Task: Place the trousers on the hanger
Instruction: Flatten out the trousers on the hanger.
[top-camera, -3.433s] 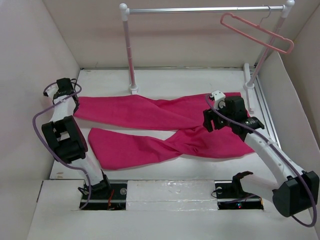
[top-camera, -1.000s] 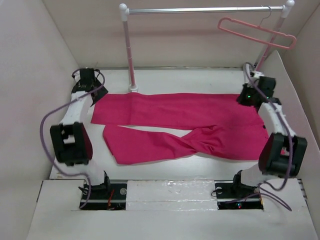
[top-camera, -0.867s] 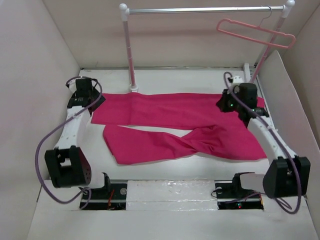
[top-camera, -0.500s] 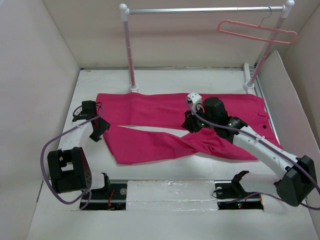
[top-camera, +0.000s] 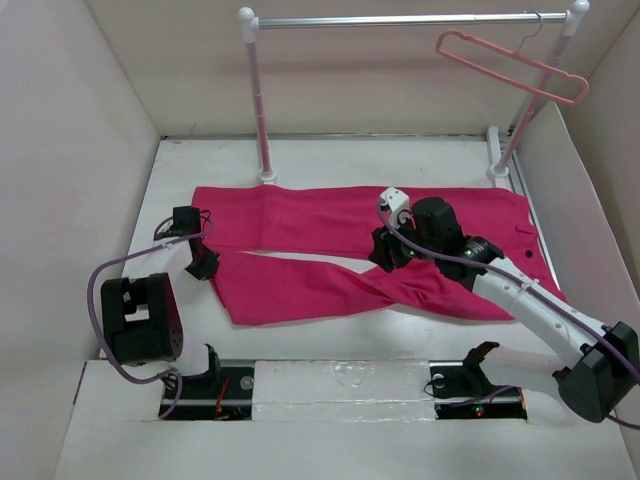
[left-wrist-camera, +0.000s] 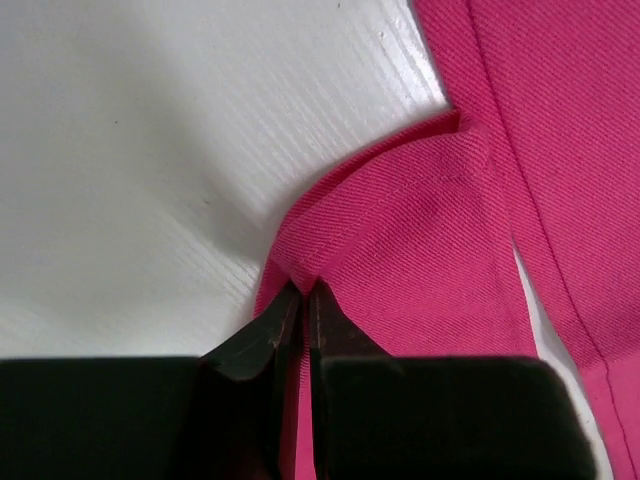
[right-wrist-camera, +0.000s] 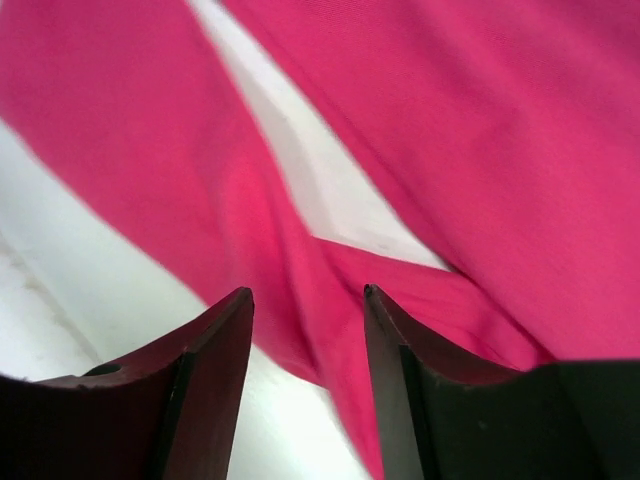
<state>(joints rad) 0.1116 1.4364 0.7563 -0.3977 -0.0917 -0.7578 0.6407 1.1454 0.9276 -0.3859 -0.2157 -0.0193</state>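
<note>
Your left gripper (left-wrist-camera: 303, 292), at the left, pinches the trousers (left-wrist-camera: 420, 240) at a hem corner; your right gripper (right-wrist-camera: 306, 310) hangs parted above them.

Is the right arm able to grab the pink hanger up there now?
Probably yes. The hanger hangs on the rail at that arm's side, nothing stands between, and the right gripper is open above the trousers.

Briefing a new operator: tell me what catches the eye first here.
Bright pink trousers lie spread across the white table. The left end effector pinches a leg's hem at the left; the right end effector hovers open over the middle. A pink hanger hangs on the rail, back right.
</note>
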